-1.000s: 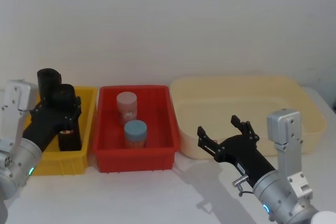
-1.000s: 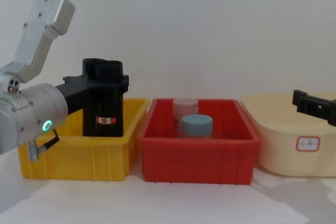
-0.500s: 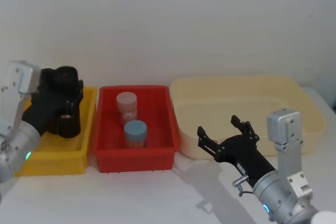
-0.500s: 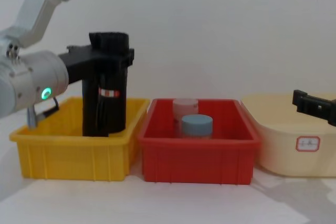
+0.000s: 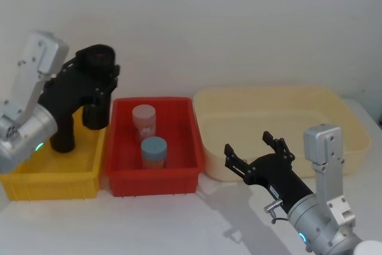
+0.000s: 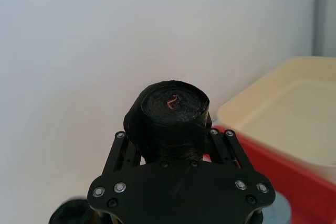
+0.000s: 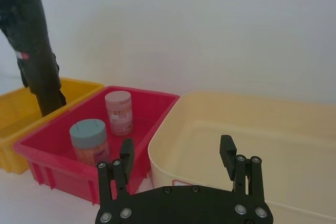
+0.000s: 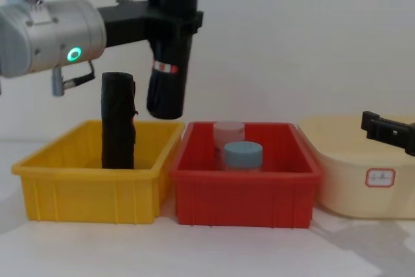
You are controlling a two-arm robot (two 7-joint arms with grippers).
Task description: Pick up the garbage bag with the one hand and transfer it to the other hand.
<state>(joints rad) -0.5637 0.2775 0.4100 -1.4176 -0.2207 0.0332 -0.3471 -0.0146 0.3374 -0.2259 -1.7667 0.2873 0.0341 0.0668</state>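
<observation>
The garbage bag, a tall black roll with a red-and-white label band, hangs slightly tilted in the air above the seam between the yellow bin and the red bin. My left gripper, on the silver arm with the green light, is shut on its upper end. The left wrist view shows the garbage bag's top between the left gripper fingers. My right gripper stands open and holds nothing, low at the front right, before the cream tub. The right wrist view shows the right gripper and the garbage bag far off.
A plain black roll stands upright in the yellow bin. The red bin holds a pink-lidded jar and a blue-lidded jar. The wide cream tub sits on the right. A white wall is behind.
My left gripper has lifted the garbage bag out of the yellow bin, up and to the right. The plain roll stays standing in the bin. The right arm has not moved.
</observation>
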